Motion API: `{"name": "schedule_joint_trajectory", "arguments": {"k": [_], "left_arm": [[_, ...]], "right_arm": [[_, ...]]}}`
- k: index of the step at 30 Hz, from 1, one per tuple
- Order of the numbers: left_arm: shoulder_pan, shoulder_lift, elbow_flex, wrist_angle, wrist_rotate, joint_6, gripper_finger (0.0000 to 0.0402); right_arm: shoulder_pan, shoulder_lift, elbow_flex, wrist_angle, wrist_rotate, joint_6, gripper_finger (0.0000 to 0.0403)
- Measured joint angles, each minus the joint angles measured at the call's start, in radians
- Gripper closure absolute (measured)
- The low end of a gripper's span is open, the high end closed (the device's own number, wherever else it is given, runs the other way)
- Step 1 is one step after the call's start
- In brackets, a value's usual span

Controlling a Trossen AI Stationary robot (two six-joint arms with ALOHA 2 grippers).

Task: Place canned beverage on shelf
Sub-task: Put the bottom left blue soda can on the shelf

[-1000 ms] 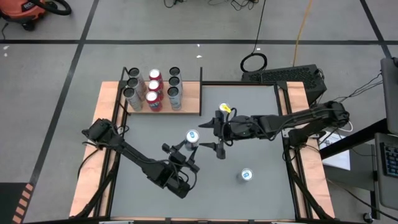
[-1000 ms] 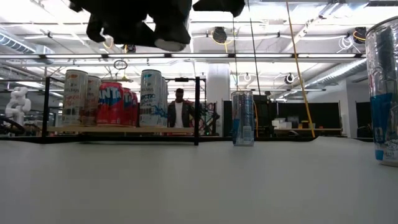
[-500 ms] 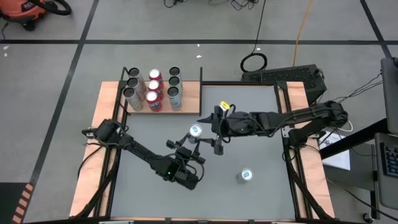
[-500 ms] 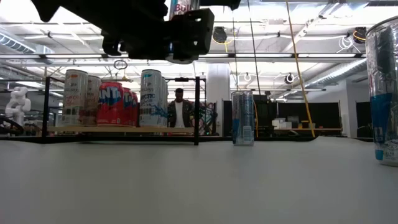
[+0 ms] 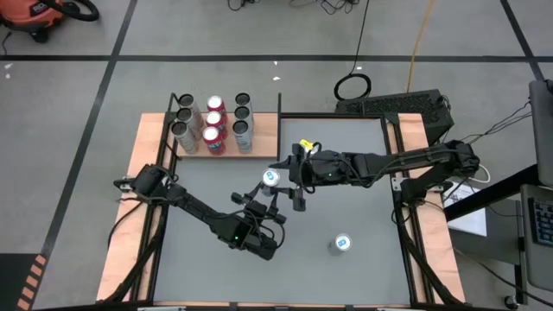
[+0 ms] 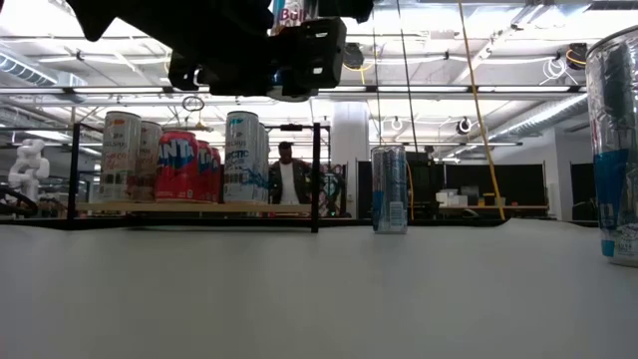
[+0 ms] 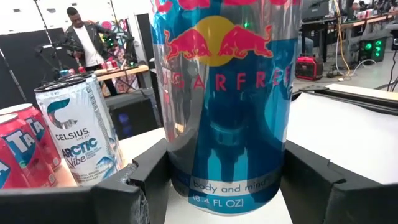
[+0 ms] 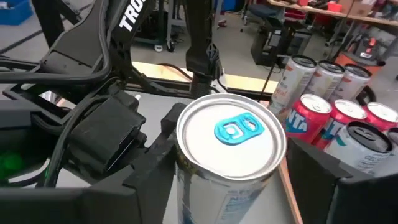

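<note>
Still lifted now, the blue can (image 5: 271,179) hangs over the table's middle, near the shelf (image 5: 266,131). Left gripper (image 5: 264,200) fingers hold it; right gripper (image 5: 289,181) fingers close around its top. Both pulling together could drop it

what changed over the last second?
The left claw carried the blue-and-silver slim can up the table toward the wood-grain shelf. The right claw slid in around the can's top. Shelf cans and the two cans on the table stayed put.
</note>
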State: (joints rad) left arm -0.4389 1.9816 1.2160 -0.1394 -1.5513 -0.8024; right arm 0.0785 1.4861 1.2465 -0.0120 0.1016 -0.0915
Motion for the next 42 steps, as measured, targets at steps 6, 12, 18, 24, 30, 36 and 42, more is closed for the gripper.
{"name": "schedule_joint_trajectory", "arguments": {"k": [6,12,18,24,30,36,42], "left_arm": [[0.002,0.0,0.0,0.0,0.001,-0.003,0.0172],[0.001,0.0,0.0,0.0,0.006,-0.006,0.0145],[-0.031,-0.002,0.001,0.001,-0.02,0.0,0.0083],[-0.035,-0.002,0.001,-0.003,-0.021,0.003,0.0069],[-0.036,-0.002,0.001,0.0,-0.021,-0.011,0.0068],[-0.035,-0.002,0.001,0.001,-0.021,-0.003,0.0069],[-0.035,-0.002,0.001,0.006,-0.02,-0.003,0.0103]], "right_arm": [[-0.009,0.008,0.0,0.004,-0.04,-0.012,0.0206],[-0.01,0.008,0.0,0.001,-0.053,-0.024,0.0244],[-0.01,0.001,-0.002,-0.049,-0.06,-0.067,0.0251],[-0.01,-0.016,-0.002,-0.033,-0.094,-0.071,0.0251],[-0.014,-0.017,-0.002,-0.015,-0.167,-0.094,0.0251],[-0.013,-0.017,-0.002,-0.015,-0.195,-0.147,0.0249],[-0.014,-0.018,-0.002,-0.015,-0.214,-0.162,0.0248]]}}
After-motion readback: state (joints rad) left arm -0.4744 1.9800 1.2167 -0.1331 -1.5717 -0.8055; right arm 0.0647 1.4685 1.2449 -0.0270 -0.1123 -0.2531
